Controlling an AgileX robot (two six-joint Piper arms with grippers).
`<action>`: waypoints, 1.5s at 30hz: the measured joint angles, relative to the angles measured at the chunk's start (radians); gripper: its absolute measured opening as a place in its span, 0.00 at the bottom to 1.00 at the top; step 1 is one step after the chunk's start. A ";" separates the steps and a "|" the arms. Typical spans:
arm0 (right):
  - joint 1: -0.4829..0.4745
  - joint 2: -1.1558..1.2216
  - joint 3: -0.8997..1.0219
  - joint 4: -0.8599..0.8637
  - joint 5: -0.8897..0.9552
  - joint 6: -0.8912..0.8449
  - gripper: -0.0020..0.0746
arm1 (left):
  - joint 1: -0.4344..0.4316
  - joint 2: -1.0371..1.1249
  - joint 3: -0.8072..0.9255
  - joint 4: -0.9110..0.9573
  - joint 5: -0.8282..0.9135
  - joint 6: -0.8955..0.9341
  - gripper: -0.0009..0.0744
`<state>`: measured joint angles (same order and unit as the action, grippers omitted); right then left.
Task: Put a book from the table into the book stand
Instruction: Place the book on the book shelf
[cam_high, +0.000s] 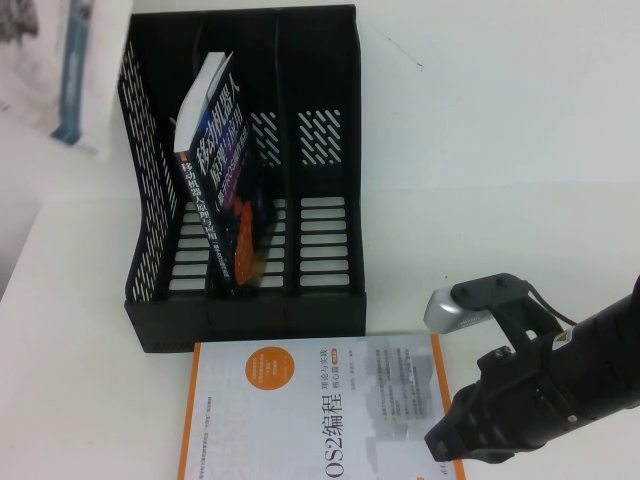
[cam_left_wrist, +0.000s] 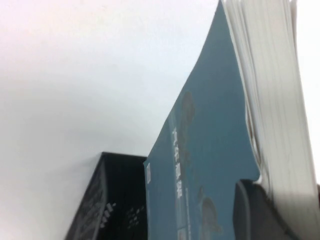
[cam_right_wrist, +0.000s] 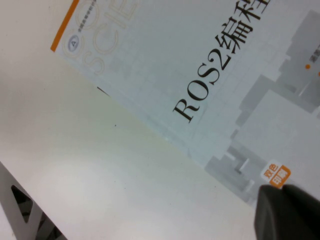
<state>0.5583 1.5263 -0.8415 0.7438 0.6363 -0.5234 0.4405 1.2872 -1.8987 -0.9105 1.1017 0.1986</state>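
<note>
Surface: plain white table (cam_high: 520, 150), with pale, featureless surroundings beyond it. The black book stand (cam_high: 320, 60) sits upright at the far side. A dark blue book (cam_high: 225, 200) is in what looks like its middle compartment, tilted left. An orange-bordered ROS2 book (cam_high: 320, 410) lies flat just in front of the stand.

The book (cam_high: 40, 60) is raised at the far-left edge of the high view, apart from the stand. It has a pale greyish cover with a blue strip. The left wrist view shows a blue-green cover and a white page block.

The left gripper (cam_left_wrist: 270, 210) pinches the book; one dark finger (cam_left_wrist: 255, 210) is pressed on the cover.

The right gripper (cam_high: 445, 445) is low over the ROS2 book's right edge; it is closed, holding nothing.
</note>
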 joint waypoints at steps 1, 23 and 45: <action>0.000 0.000 0.000 0.000 0.000 0.000 0.03 | 0.000 0.018 -0.007 -0.015 -0.006 0.000 0.19; 0.000 0.000 0.000 0.001 0.008 0.000 0.03 | -0.002 0.246 -0.011 -0.003 0.045 0.000 0.19; 0.000 0.000 0.000 0.001 0.008 -0.009 0.03 | -0.412 0.404 -0.011 0.549 -0.117 -0.297 0.19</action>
<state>0.5583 1.5263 -0.8415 0.7453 0.6439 -0.5328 0.0282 1.6911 -1.9097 -0.3617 0.9844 -0.0982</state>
